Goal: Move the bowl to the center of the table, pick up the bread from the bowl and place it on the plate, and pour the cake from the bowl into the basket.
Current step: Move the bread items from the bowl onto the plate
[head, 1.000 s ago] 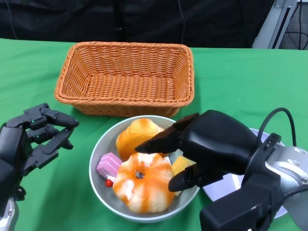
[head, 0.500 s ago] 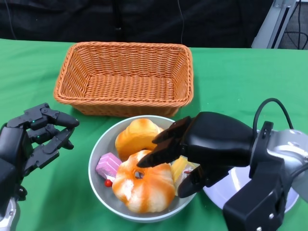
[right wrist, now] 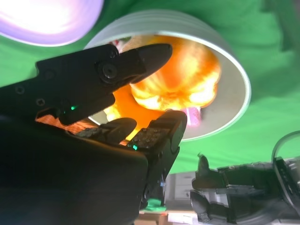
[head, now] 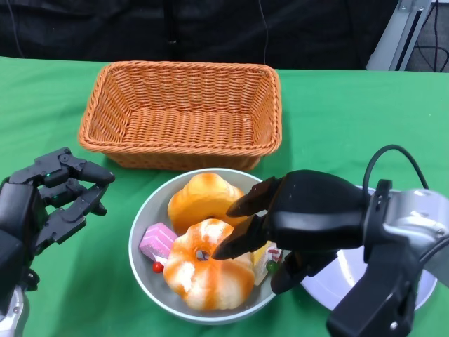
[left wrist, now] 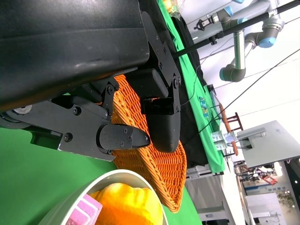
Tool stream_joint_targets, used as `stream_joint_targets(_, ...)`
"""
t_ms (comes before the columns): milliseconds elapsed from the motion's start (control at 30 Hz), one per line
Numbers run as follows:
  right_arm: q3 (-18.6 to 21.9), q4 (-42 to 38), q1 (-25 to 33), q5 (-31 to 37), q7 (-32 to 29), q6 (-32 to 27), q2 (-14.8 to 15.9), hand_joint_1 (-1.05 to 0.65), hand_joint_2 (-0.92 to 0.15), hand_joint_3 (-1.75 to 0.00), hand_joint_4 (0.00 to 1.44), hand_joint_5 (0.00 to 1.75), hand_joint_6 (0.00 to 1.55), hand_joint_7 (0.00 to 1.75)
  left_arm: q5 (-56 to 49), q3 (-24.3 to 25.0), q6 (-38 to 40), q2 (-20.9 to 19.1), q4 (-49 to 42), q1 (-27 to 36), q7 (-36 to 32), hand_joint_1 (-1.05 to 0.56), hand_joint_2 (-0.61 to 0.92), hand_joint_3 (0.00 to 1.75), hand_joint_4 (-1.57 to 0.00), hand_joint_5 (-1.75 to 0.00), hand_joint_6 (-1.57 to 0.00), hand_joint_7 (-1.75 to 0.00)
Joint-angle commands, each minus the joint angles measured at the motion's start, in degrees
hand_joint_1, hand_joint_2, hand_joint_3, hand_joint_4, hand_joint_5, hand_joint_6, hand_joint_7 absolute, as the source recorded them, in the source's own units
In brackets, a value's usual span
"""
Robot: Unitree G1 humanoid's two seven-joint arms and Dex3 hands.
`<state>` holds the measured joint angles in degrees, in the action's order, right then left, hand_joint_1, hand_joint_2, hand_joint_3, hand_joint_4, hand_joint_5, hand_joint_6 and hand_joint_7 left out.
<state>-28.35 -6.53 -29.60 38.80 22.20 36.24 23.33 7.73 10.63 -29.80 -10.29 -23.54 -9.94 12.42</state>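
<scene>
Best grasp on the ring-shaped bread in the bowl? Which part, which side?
Likely the ring bread's outer rim on its plate-facing side, from above. It lies flat, hole up, at the front of the bowl; the pink cake crowds its left and the round bun its far side. The right hand, fingers apart, hovers over that edge, the plate just beside it.

Bright, even light (plate (right wrist: 44, 18) glares white).

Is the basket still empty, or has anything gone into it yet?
Empty. The head view shows only bare wicker inside the basket; the breads and cake pieces all sit in the bowl.
</scene>
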Motion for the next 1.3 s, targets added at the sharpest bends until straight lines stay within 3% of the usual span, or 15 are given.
stream_joint_targets(33,-1.0,-0.9,-0.2,4.2,-4.1,0.6,-0.7,-0.69,-0.86,0.0,0.47,0.02,0.67,0.01,0.0,0.5,-0.2,-0.4,0.9,1.0,-0.5,-0.07,0.91,0.33,-0.78,-1.5,-0.83,-1.02)
stream_joint_targets(333,-3.6,-0.7,1.2,13.8,-10.4,-4.0,-3.0,-0.71,-0.86,0.0,0.5,0.02,0.64,0.0,-0.8,0.3,-1.0,-0.3,1.3,1.4,-1.0,-0.07,0.92,0.33,-0.78,-1.47,-0.84,-0.98)
stream_joint_targets(767,-6.8,-0.4,1.3,18.8,-10.5,-10.2,-4.7,-0.71,-0.85,0.0,0.56,0.03,0.66,0.01,-1.8,0.1,-0.7,-0.4,2.0,1.6,-2.1,-0.08,0.89,0.38,-0.79,-1.48,-0.86,-0.97)
stream_joint_targets(967,-9.8,-3.4,0.1,22.5,-13.1,-12.0,-5.9,-0.75,-0.84,0.0,0.58,0.03,0.69,0.01,-2.5,0.1,-1.0,-0.5,2.4,1.9,-2.3,-0.08,0.82,0.53,-0.8,-1.5,-0.85,-0.99)
stream_joint_targets(1300,-13.2,-8.1,-1.8,24.0,-15.3,-12.5,-7.1,-0.73,-0.85,0.0,0.58,0.02,0.73,0.01,-2.7,-0.1,-0.9,-0.4,3.1,2.0,-2.9,-0.08,0.78,0.6,-0.8,-1.5,-0.86,-1.0)
